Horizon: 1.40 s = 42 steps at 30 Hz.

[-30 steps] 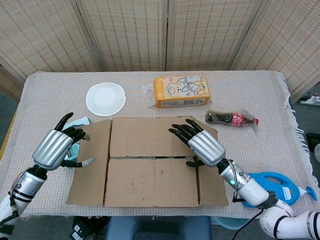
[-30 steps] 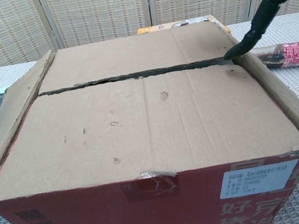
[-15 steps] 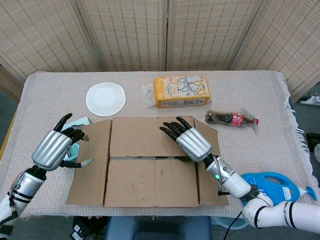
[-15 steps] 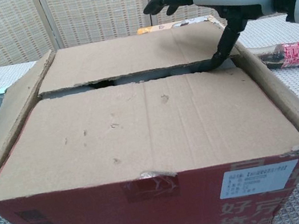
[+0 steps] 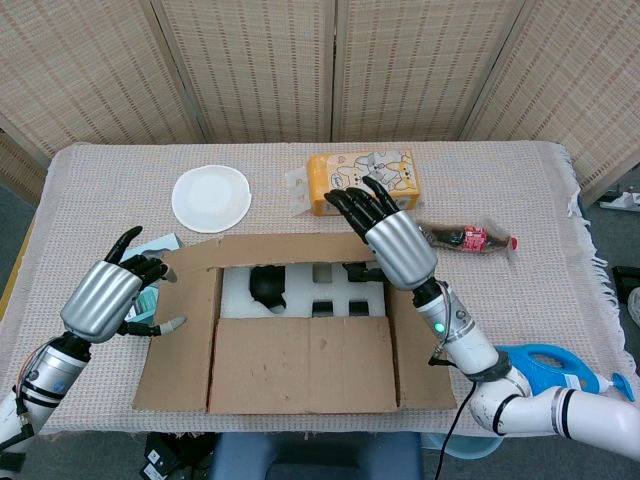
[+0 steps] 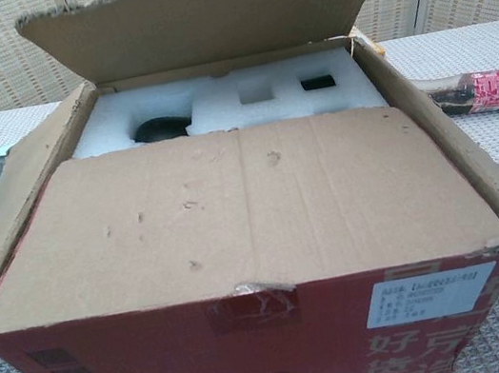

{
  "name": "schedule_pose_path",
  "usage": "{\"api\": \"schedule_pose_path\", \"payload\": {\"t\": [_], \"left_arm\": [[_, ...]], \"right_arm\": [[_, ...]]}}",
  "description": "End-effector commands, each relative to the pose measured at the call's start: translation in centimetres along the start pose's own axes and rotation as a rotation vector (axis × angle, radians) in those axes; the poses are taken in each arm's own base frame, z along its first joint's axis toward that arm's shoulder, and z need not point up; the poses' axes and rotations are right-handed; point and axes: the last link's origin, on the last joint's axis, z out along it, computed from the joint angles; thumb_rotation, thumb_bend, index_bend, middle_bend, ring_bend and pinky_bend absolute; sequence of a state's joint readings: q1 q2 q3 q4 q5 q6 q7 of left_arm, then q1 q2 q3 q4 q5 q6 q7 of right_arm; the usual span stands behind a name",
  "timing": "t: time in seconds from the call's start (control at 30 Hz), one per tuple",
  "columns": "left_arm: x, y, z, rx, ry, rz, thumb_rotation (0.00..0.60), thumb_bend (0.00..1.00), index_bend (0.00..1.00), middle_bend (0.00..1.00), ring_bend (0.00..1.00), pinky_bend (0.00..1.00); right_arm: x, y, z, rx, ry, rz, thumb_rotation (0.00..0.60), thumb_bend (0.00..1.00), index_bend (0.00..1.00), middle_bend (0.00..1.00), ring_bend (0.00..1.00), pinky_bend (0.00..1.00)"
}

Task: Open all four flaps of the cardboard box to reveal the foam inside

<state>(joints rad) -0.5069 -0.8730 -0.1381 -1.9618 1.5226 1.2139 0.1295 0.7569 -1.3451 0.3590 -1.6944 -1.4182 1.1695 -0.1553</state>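
**Far flap up, near flap down**

The cardboard box (image 5: 300,330) is seen at the near middle of the table (image 5: 520,190). Its far flap (image 6: 200,16) is lifted upright, and white foam (image 6: 216,105) with cut-outs is uncovered in the far half. The near flap (image 6: 234,208) is laid flat over the rest. Both side flaps are angled outward.

The right hand (image 5: 385,235) is raised at the far flap's right end, fingers spread, with one fingertip seen against the flap's inner face in the chest view. The left hand (image 5: 110,295) is held just left of the box, fingers apart, nothing gripped.

A white plate (image 5: 211,198), an orange tissue pack (image 5: 345,180) and a bottle (image 5: 470,238) are laid on the far side.
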Motion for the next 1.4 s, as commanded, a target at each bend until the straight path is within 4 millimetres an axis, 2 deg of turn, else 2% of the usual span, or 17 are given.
{"api": "schedule_pose_path", "payload": {"t": [0.03,0.2,0.43,0.53,0.73,0.9,1.0,1.13,1.27,1.4], "left_arm": [[0.1,0.1,-0.1,-0.002,0.004,-0.001,0.206,0.22,0.43,0.47,0.44,0.0],[0.1,0.1,-0.4,-0.005,0.002,0.004,0.202,0.22,0.43,0.47,0.44,0.0],[0.1,-0.3,-0.9,0.012,-0.005,0.005,0.204,0.22,0.43,0.47,0.44,0.0],[0.1,-0.4,-0.9,0.014,-0.005,0.005,0.204,0.22,0.43,0.47,0.44,0.0],[-0.1,-0.5,-0.8,0.019,-0.008,0.006,0.203,0.22,0.43,0.47,0.44,0.0],[-0.3,-0.6,-0.5,0.024,-0.003,-0.003,0.205,0.22,0.43,0.47,0.44,0.0],[-0.6,-0.6,-0.4,0.028,-0.011,-0.003,0.204,0.22,0.43,0.47,0.44,0.0],[-0.6,-0.8,-0.5,0.043,-0.002,-0.003,0.204,0.22,0.43,0.47,0.44,0.0],[-0.8,-1.0,-0.7,0.059,-0.004,-0.005,0.207,0.22,0.43,0.47,0.44,0.0],[-0.8,-1.1,-0.8,0.069,-0.002,-0.009,0.207,0.22,0.43,0.47,0.44,0.0]], "right_arm": [[1.3,0.7,1.8,-0.035,0.032,-0.023,0.6,0.23,0.04,0.16,0.13,0.0],[2.3,1.9,4.0,-0.108,0.059,-0.061,0.6,0.23,0.04,0.16,0.13,0.0],[3.0,5.1,6.6,-0.256,0.066,-0.132,0.6,0.23,0.04,0.16,0.13,0.0],[3.2,6.5,7.0,-0.33,0.062,-0.18,0.6,0.23,0.04,0.16,0.13,0.0],[4.4,7.4,6.2,-0.379,0.07,-0.19,0.6,0.23,0.04,0.15,0.13,0.0],[6.1,6.9,3.7,-0.365,0.032,-0.18,0.6,0.23,0.04,0.11,0.11,0.0],[6.6,5.8,1.3,-0.332,-0.012,-0.128,0.6,0.23,0.07,0.11,0.11,0.0],[6.5,4.1,-3.1,-0.288,-0.128,-0.041,0.6,0.23,0.12,0.12,0.12,0.0],[6.5,2.8,-6.7,-0.254,-0.237,0.059,0.6,0.23,0.12,0.13,0.12,0.0],[6.7,2.0,-9.3,-0.232,-0.338,0.131,0.6,0.19,0.15,0.14,0.13,0.0]]}}
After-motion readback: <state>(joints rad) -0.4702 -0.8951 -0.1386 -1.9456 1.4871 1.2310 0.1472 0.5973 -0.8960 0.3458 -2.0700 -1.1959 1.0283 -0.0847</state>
